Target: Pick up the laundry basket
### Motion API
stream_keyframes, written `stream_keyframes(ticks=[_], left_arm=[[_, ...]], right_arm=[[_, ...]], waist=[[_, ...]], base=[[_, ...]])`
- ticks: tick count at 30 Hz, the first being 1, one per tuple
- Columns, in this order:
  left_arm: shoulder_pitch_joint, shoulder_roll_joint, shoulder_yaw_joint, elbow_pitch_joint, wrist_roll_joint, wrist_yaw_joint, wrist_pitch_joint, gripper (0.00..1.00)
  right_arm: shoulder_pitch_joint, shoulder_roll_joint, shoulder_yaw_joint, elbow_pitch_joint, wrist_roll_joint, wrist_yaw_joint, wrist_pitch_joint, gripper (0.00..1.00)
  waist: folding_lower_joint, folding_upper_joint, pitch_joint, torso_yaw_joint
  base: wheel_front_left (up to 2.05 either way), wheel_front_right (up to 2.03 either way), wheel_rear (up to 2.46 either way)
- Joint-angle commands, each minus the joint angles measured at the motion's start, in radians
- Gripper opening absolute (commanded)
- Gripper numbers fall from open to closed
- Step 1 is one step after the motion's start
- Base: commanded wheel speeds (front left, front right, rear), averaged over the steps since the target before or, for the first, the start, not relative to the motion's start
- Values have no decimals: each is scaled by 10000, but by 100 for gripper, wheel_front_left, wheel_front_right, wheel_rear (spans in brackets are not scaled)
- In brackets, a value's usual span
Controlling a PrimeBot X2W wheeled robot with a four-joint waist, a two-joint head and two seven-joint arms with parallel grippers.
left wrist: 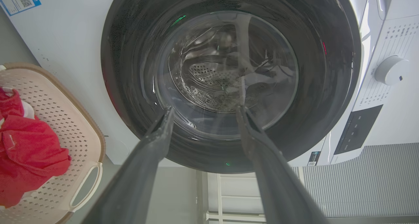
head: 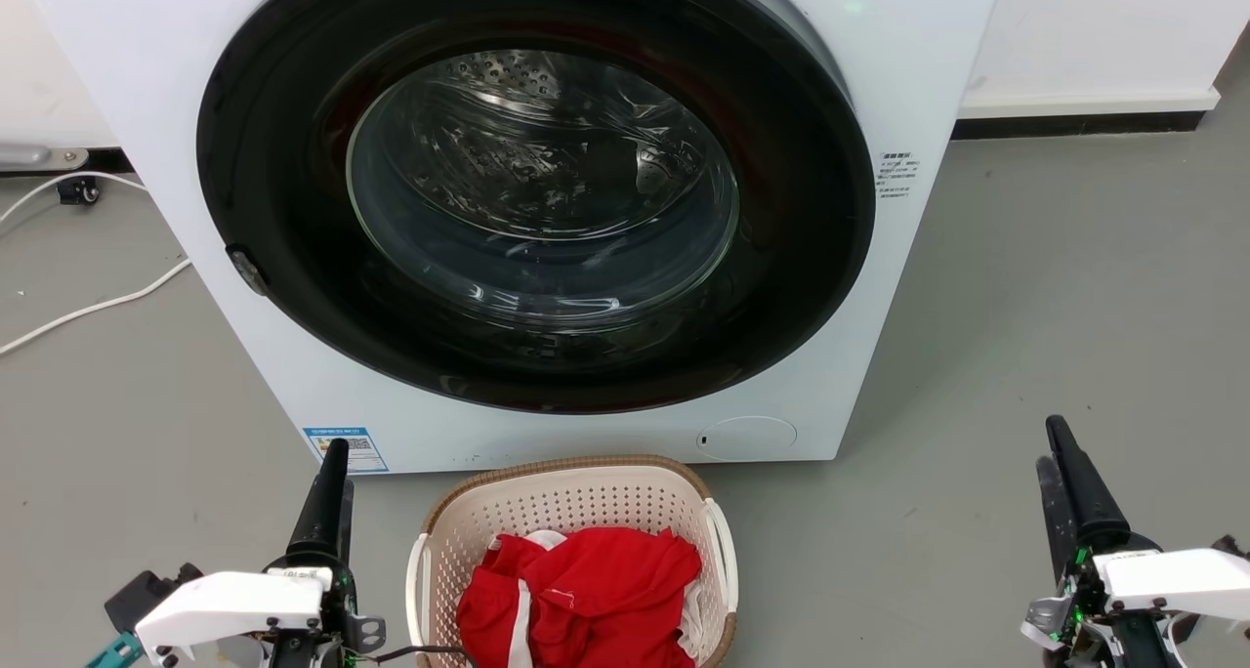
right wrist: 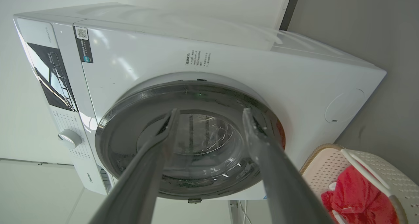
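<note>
Laundry basket (head: 586, 502) sits on the grey floor (head: 1025, 355) just in front of the washing machine (head: 918, 62), low in the head view, with its near end cut off by the bottom edge. Red clothes (head: 586, 590) are heaped inside, up to about rim level.

The left claw (head: 332, 458) hangs just beside the basket's left side. The right claw (head: 1050, 443) is well apart from it, out to the right. Both are spread and empty, and the wrist views show both aimed at the washer's glass door rather than at the basket.

The likeliest trouble is an uneven lift. The white side handles (head: 725, 551) are thin loops, and if one claw closes on its loop before the other, the basket would tip and spill the clothes. The right arm has much farther to travel, so a timing mismatch seems plausible.

A finger could also slide into the perforated wall and snag instead of hooking a handle. With the basket so near the washer, a sideways approach might push it against the machine's front.
</note>
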Motion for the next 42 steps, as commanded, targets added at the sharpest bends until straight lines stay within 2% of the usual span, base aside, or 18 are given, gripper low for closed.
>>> stream_keyframes(ticks=[1,18,42], left_arm=[[-288,35,14,-291,542,25,-128,100],[-225,47,-555,-787,3991,589,-798,100],[-112,62,-922,-1170,7330,749,-1613,100]], right_arm=[[-156,-28,23,-334,-577,2,-121,100],[92,-41,488,-961,-4608,2,-795,100],[369,-57,706,-1653,-8101,3,-1619,100]], waist=[[0,-1,7,-2],[0,-1,36,15],[0,-1,55,8]], base=[[0,0,0],[0,0,0],[0,0,0]])
